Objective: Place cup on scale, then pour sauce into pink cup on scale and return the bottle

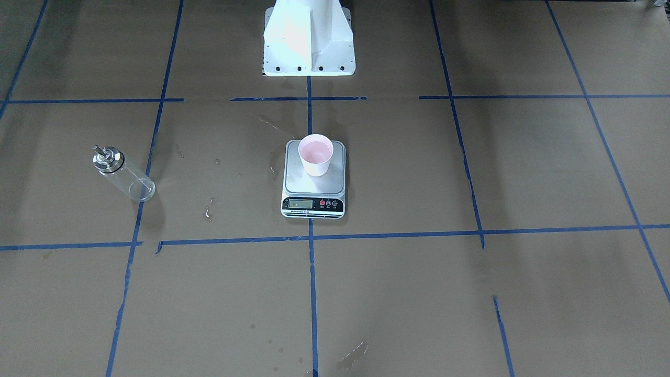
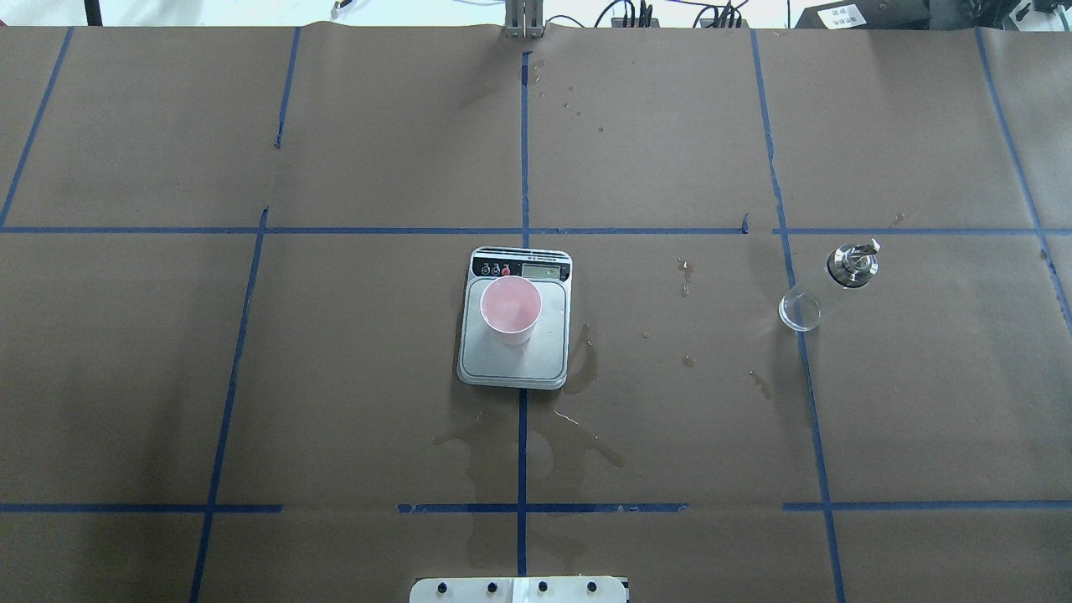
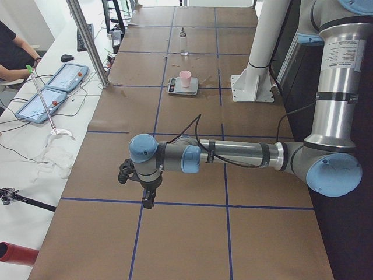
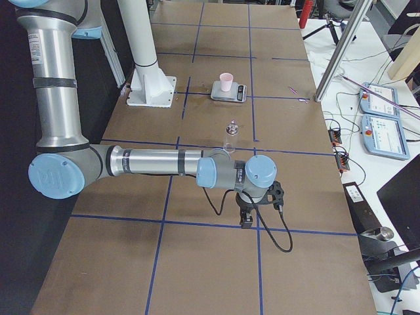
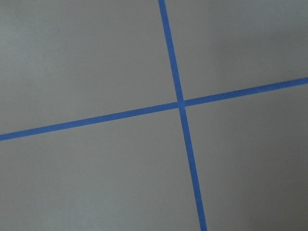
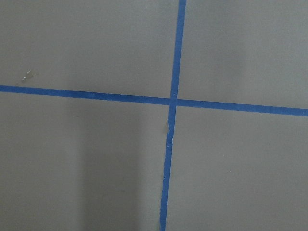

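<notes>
One cup (image 1: 315, 155) on scale (image 1: 314, 184) (bottle (image 1: 124, 174) apart)

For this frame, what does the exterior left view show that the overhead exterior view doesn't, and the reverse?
Only exterior left: the left arm low over the table, the left gripper pointing down (open or shut, cannot tell), and a person beside two tablets.
Overhead, not exterior left: wet stains beside the scale.
Both: the cup standing on the scale, the bottle upright well apart from it, and the blue tape grid.
</notes>
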Controlling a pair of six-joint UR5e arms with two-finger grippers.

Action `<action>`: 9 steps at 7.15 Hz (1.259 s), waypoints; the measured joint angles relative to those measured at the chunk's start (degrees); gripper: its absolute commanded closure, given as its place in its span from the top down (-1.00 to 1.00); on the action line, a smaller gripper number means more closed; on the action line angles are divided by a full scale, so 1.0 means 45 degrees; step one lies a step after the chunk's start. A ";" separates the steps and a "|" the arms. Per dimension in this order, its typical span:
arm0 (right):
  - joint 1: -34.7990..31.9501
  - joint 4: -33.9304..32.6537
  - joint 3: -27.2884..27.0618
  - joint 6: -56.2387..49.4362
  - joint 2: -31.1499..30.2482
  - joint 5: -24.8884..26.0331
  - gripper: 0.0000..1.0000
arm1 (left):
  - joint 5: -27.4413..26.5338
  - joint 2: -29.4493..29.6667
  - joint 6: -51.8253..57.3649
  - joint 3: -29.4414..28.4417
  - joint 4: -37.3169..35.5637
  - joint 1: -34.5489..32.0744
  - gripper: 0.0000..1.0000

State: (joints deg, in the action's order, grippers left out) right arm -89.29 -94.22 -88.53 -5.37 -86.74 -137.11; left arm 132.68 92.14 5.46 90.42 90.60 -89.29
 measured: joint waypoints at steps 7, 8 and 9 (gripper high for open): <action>-0.0014 0.0000 -0.0019 0.0021 0.0036 0.0000 1.00 | 0.0012 0.0046 -0.0503 0.0021 0.0021 0.0000 1.00; -0.0017 0.0000 -0.0027 0.0021 0.0037 0.0000 1.00 | 0.0020 0.0086 -0.0497 0.0062 0.0038 -0.0001 1.00; -0.0020 0.0000 -0.0030 0.0021 0.0036 0.0000 1.00 | 0.0025 0.0128 -0.0484 0.0110 0.0063 -0.0001 1.00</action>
State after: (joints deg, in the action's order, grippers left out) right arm -89.38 -94.22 -88.66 -5.27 -86.57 -137.11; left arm 132.79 92.72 3.28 90.91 90.88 -89.30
